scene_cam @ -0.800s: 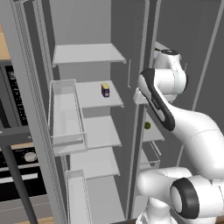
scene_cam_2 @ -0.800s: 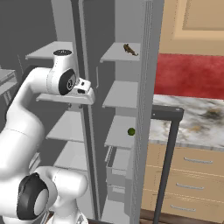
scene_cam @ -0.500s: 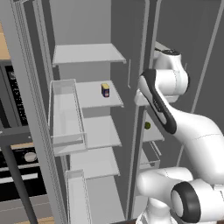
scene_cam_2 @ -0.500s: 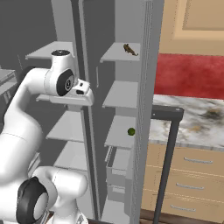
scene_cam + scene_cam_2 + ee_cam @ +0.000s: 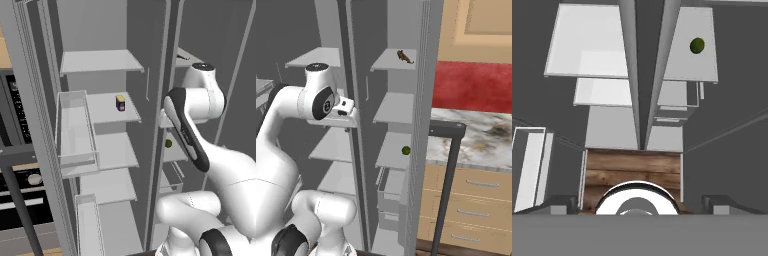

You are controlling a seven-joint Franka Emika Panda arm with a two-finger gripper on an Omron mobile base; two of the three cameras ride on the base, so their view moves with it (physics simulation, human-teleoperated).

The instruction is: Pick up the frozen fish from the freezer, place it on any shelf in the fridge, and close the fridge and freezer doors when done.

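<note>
Dark brown fish (image 5: 404, 56) lies on top freezer (image 5: 397, 130) shelf, well above gripper (image 5: 640, 202). Looks rigid, light, likely slick when frozen; best pinched across slim mid-body, not tail. Jaws spread wide in hand view, holding nothing, pointing down past green ball (image 5: 697, 45). Small box sits on fridge (image 5: 100, 145) second shelf.
</note>
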